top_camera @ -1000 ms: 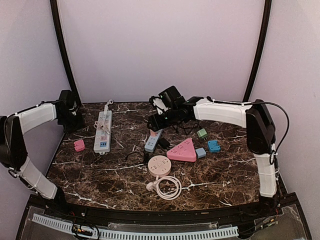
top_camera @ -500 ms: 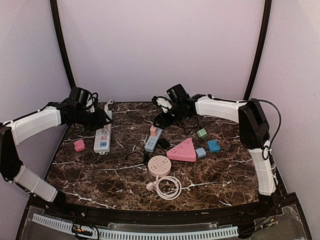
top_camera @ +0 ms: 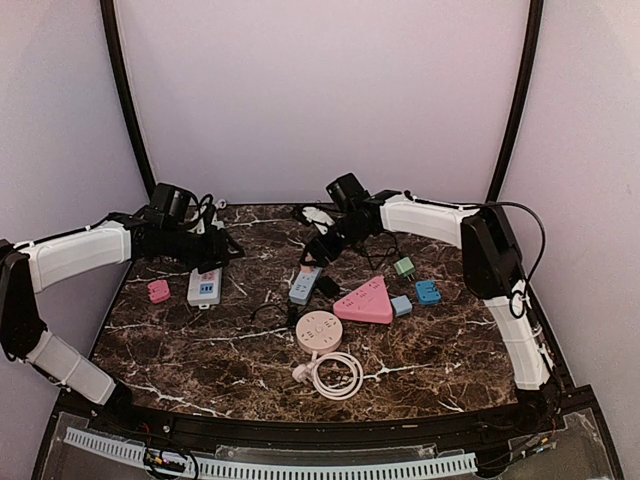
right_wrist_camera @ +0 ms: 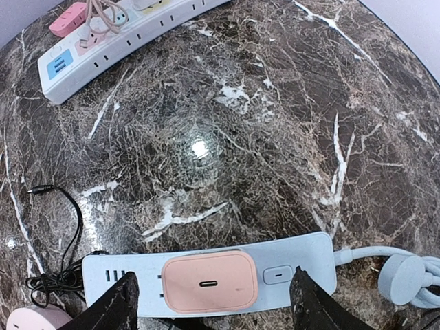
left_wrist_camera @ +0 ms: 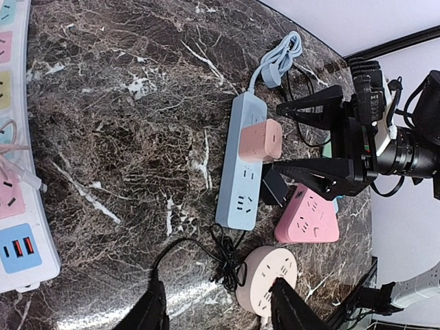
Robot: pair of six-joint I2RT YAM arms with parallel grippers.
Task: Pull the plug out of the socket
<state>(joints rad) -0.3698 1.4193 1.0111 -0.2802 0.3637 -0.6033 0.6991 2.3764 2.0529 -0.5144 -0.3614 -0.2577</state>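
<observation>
The pink plug (right_wrist_camera: 210, 282) is seen seated in the blue power strip (right_wrist_camera: 309, 254), near the middle of the strip's length, and the strip is laid flat on the dark marble table (top_camera: 200, 350) towards the centre rear. The plug is straddled by the right gripper (left_wrist_camera: 276, 137), whose jaws are held wide apart, one finger beyond each end of the plug along the strip; a gap is seen on both sides, so nothing is gripped. A pale blue cable (right_wrist_camera: 405, 278) is coiled at one end of the strip. Just beside the strip a pink triangular socket (top_camera: 366, 300) and a round pink socket (top_camera: 318, 330) are placed, with a thin black cord (left_wrist_camera: 220, 258) lying between them and the strip. Further left, a white power strip (top_camera: 205, 288) is found, and the left gripper (left_wrist_camera: 218, 302) is held near it with its jaws open and empty
</observation>
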